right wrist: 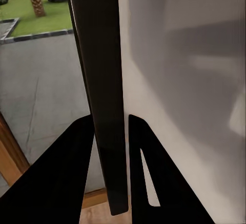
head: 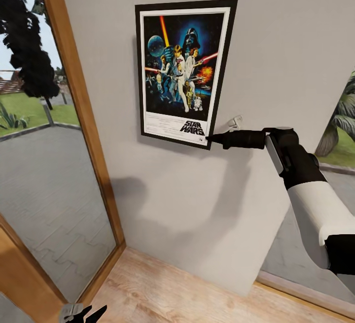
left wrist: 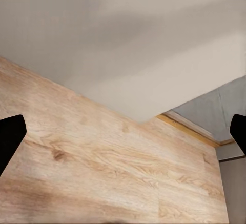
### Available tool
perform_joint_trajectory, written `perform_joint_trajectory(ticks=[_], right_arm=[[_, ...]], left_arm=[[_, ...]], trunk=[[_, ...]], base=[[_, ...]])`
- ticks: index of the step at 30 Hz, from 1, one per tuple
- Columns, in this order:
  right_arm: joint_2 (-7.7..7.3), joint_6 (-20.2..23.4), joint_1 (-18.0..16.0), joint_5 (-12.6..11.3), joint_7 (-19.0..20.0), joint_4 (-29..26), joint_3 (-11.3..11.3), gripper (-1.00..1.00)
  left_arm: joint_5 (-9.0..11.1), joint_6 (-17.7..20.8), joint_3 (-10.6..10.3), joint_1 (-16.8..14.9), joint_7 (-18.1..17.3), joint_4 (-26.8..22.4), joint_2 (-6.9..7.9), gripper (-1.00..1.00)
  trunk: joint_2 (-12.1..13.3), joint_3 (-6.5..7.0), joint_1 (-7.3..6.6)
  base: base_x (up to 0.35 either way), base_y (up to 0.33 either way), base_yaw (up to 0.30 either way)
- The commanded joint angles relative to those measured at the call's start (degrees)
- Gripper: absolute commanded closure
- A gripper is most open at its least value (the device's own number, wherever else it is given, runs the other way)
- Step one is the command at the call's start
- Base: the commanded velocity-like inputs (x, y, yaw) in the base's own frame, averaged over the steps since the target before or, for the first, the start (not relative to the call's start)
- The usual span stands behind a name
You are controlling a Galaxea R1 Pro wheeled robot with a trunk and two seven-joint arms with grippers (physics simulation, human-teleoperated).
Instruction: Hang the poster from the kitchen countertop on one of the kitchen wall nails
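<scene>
The poster [head: 182, 71] stands upright against the pale grey wall [head: 291, 37], tilted slightly, with its "STAR WARS" lettering at the bottom. My right gripper [head: 213, 139] is shut on the poster's lower right corner. In the right wrist view the dark frame edge [right wrist: 102, 70] runs between the two black fingers [right wrist: 72, 162] of that gripper [right wrist: 110, 120]. My left gripper [head: 84, 312] hangs low near the floor, open and holding nothing, its fingertips [left wrist: 10, 137] far apart. A wall nail is in view just right of the poster, above my right gripper. The kitchen countertop is out of view.
A tall glass door with a wooden frame [head: 81, 111] stands left of the wall, with a paved yard behind it. Another glazed opening [head: 340, 130] lies to the right, past my right arm. Light wooden floor [head: 172, 293] runs along the wall's foot.
</scene>
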Motion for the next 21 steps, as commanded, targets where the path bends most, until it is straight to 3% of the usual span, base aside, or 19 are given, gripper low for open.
perform_joint_trajectory(ticks=[1, 14, 21], right_arm=[[-0.06, 0.5, -0.1, -0.5, -0.1, 0.0, 0.1, 1.00], [-0.06, 0.5, -0.1, -0.6, -0.1, 0.0, 0.1, 1.00], [-0.06, 0.5, -0.1, -0.6, -0.1, -0.1, 0.1, 1.00]], left_arm=[[0.4, -0.3, -0.5, -0.1, -0.1, 0.0, 0.03, -1.00], [0.4, -0.3, -0.5, 0.0, -0.1, 0.0, 0.03, -1.00], [0.4, -0.3, -0.5, 0.0, -0.1, 0.0, 0.03, -1.00]], trunk=[[-0.1, -0.14, 0.04], [-0.1, -0.14, 0.04], [-0.1, -0.14, 0.04]], base=[[0.048, -0.030, 0.000], [0.017, -0.010, 0.000], [0.129, -0.090, 0.000]])
